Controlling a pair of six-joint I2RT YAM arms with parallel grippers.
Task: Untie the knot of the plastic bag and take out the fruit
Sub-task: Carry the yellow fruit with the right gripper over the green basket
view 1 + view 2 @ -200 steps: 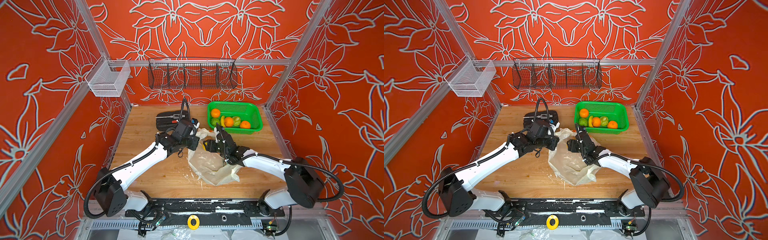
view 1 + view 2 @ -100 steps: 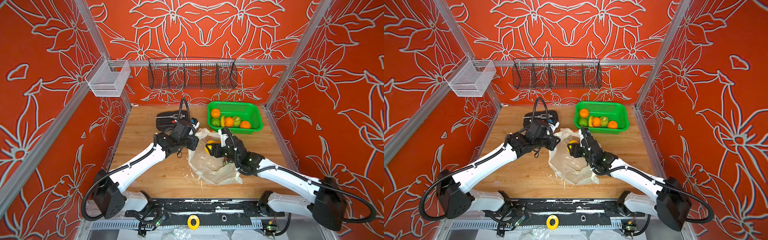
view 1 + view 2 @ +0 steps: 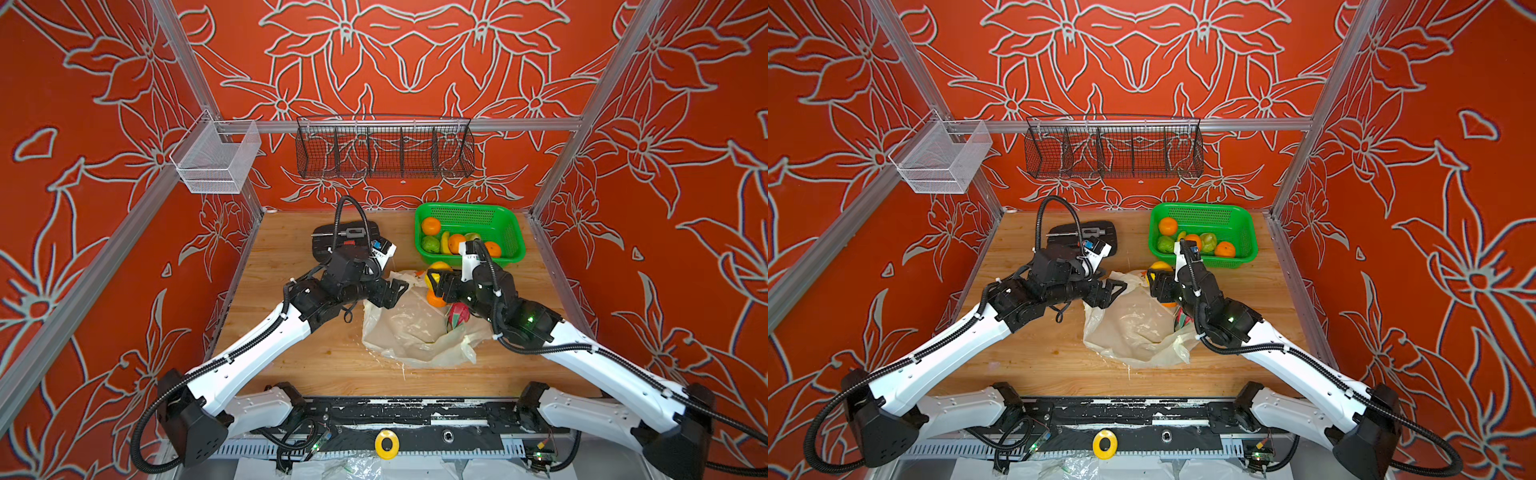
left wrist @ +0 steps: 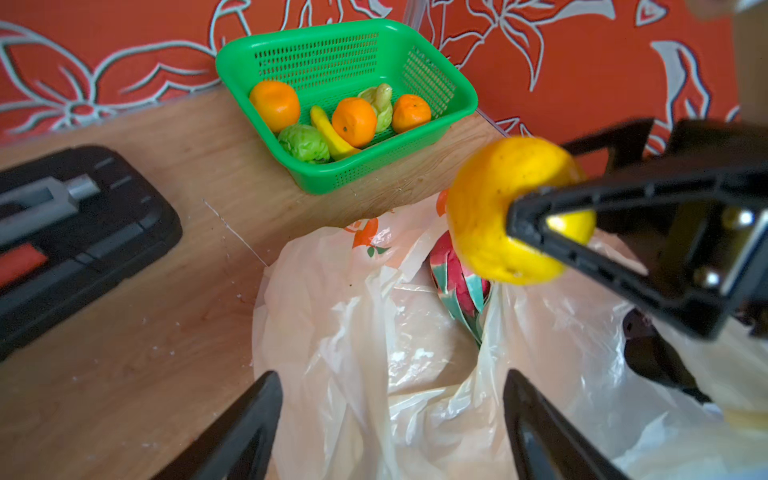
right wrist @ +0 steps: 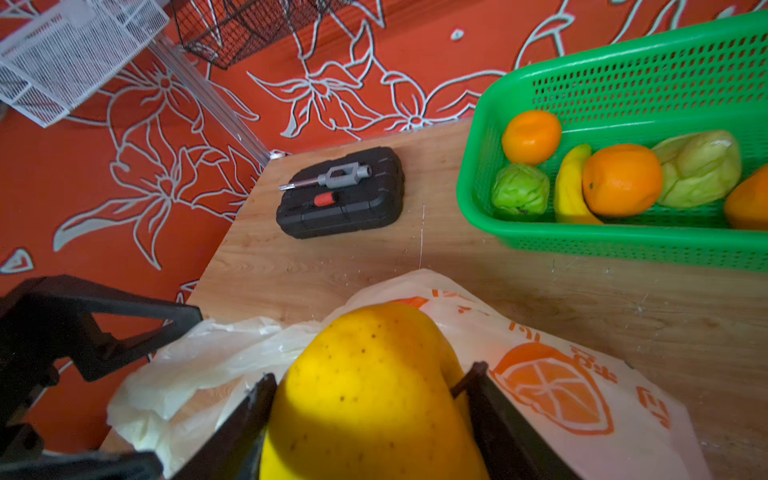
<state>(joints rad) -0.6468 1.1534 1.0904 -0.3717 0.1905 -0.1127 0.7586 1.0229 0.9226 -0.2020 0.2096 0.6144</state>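
From above, in both top views: plastic bag (image 3: 409, 332) crumpled near the middle of the wooden table (image 3: 291, 365), mouth open toward the green basket (image 3: 465, 216) at the far right. Left gripper (image 3: 400, 295) at the bag's upper left edge, jaws spread wide, nothing between them. Right gripper (image 3: 434, 280) over the mouth, pinching a yellow fruit (image 3: 439, 266) clear of the plastic. Just below it an orange piece (image 3: 435, 301); beside that a pink-and-green dragon fruit (image 3: 457, 313) in the bag's opening. Black tool case (image 3: 322, 243) toward the far left, partly behind the left arm.

From the left wrist: two black fingers (image 4: 253, 428) far apart above the bag, plastic loose beneath, not gripped. Yellow fruit clamped in the other arm's fingers, hanging over the dragon fruit. In the basket three oranges (image 4: 354, 121), a banana (image 4: 328, 133) and two green pieces (image 4: 304, 143).

From the right wrist: yellow fruit filling the gap between both fingers (image 5: 484, 399), touching each. Printed orange slice on the bag just beyond; basket and tool case farther off, well apart from each other.
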